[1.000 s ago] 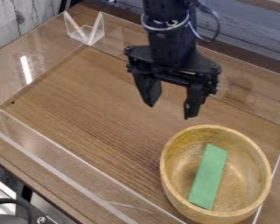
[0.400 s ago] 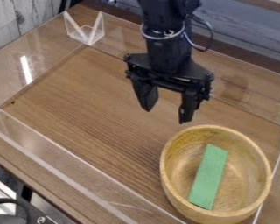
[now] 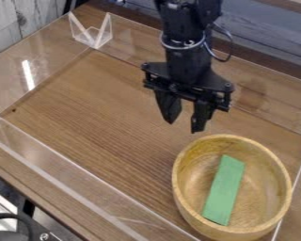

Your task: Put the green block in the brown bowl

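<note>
My pincer point(image 3: 186, 117) hangs over the table point(image 3: 90, 113) near the middle of the view, pointing down, behind and a little left of the bowl point(image 3: 232, 182), apart from it and from everything else. The bowl sits on the table at the front right, and the block point(image 3: 224, 188) lies flat inside it, its long side running from the near edge toward the back. Far off at the back left, well apart from me and the bowl, a small clear stand point(image 3: 90, 31) sits by the table's edge.
</note>
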Robot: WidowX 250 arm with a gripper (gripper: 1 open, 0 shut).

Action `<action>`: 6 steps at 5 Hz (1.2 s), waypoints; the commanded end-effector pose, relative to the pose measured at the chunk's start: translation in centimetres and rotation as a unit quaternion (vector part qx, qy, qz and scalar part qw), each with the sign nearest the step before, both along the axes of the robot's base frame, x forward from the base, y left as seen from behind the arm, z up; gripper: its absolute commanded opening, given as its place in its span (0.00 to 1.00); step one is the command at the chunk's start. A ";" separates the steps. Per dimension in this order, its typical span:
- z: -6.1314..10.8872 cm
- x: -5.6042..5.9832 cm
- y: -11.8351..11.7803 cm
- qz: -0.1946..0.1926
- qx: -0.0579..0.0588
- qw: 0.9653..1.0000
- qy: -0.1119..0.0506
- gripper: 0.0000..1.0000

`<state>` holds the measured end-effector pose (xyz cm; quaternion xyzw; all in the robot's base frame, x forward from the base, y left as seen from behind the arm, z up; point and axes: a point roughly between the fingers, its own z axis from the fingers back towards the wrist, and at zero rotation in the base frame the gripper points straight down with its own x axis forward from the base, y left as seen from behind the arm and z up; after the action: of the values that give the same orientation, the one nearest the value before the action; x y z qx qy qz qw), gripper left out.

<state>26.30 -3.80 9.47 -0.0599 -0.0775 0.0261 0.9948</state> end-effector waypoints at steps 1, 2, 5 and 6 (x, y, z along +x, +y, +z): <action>0.7 1.4 -0.1 -0.005 0.002 1.000 -0.024 1.00; -0.4 1.3 -0.9 -0.008 0.007 1.000 -0.010 1.00; -0.9 1.0 -0.7 -0.028 0.020 0.999 0.000 1.00; -1.0 1.1 -0.5 -0.056 0.022 0.998 0.006 1.00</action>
<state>26.51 -4.40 7.02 -0.0404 -0.0404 -0.0319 0.9979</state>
